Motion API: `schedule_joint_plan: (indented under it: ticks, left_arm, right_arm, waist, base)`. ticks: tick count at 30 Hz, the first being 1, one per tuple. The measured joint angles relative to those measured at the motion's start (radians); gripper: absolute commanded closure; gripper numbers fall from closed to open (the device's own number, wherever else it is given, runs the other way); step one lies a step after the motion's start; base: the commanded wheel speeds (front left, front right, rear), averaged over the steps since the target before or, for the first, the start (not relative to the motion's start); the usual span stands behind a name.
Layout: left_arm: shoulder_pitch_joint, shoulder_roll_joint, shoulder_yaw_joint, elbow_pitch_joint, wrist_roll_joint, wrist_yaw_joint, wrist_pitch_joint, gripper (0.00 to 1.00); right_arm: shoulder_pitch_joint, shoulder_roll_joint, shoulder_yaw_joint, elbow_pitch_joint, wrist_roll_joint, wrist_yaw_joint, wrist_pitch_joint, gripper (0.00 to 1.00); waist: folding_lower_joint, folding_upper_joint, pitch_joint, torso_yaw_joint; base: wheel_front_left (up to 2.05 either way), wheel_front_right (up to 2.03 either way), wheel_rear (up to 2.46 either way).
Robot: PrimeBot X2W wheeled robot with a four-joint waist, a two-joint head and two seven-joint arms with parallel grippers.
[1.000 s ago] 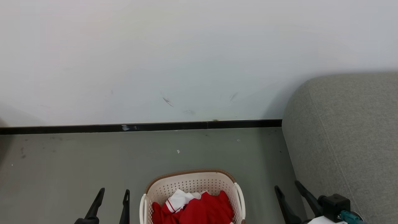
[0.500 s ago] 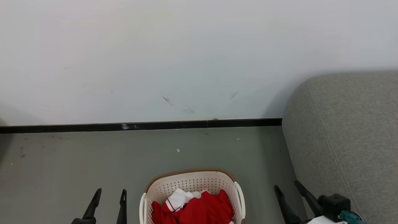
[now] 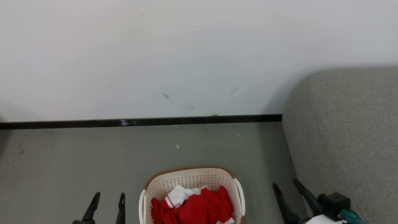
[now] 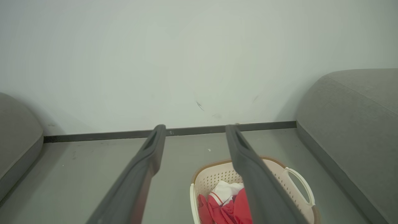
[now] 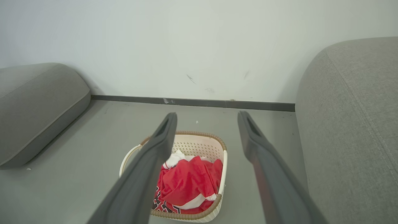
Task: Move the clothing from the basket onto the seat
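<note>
clothing: the red and white clothing point(image 3: 194, 207) is lying bunched inside the basket point(image 3: 189, 179), with nothing lifted out yet.
basket: it is standing on the floor point(image 3: 77, 155) between our two claws, near the seat point(image 3: 348, 130) on our right.
left claw: the left claw point(image 3: 110, 194) is hovering spread wide and empty, left of the basket.
right claw: the right claw point(image 3: 284, 183) is hovering spread and empty too, between basket and seat.
step in hand: we are judging this to be the reach. we are aiming one claw down onto the highest red fold, fingers straddling it and steering clear of the perforated wall and handles.
risk: pinching too shallow is likely lifting only one layer.
</note>
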Motion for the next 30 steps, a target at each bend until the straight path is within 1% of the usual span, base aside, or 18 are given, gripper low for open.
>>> schedule_joint_plan:
  ticks: [2,6,11,17,24,30]
  left_arm:
    - [0.001,0.004,-0.004,0.008,0.001,-0.001,0.0,0.0]
    - [0.001,0.017,-0.021,0.031,0.011,-0.017,0.0,0.0]
    - [-0.006,0.035,-0.059,0.057,0.037,-0.037,0.003,0.0]
    - [-0.067,0.034,-0.1,0.093,0.048,-0.064,0.021,0.0]
    - [-0.134,0.03,-0.137,0.145,0.077,-0.097,0.037,0.0]
    - [-0.183,0.021,-0.162,0.189,0.091,-0.111,0.047,0.0]
  right_arm:
    - [0.0,0.0,-0.001,-0.008,0.0,0.0,0.0,0.0]
    - [0.001,0.0,-0.014,-0.019,0.0,0.0,0.0,0.0]
    - [0.013,0.001,-0.061,-0.036,-0.001,0.0,0.0,0.0]
    - [0.022,0.002,-0.114,-0.075,-0.01,0.0,0.0,0.0]
    - [0.025,0.003,-0.147,-0.123,-0.014,0.0,-0.002,0.0]
    - [0.024,0.003,-0.168,-0.159,-0.014,0.0,-0.003,0.0]
  waist:
    - [0.0,0.0,0.005,-0.001]
    - [0.0,0.0,0.016,-0.004]
    - [0.0,0.0,0.035,-0.01]
    - [0.0,0.0,0.066,-0.019]
    - [-0.0001,0.0,0.119,-0.035]
    - [-0.0001,0.0,0.167,-0.049]
  base:
    - [0.0,0.0,0.0]
    - [0.0,0.0,0.0]
    - [0.0,0.0,0.0]
    - [0.0,0.0,0.0]
    - [0.0,0.0,0.0]
    - [0.0,0.0,0.0]
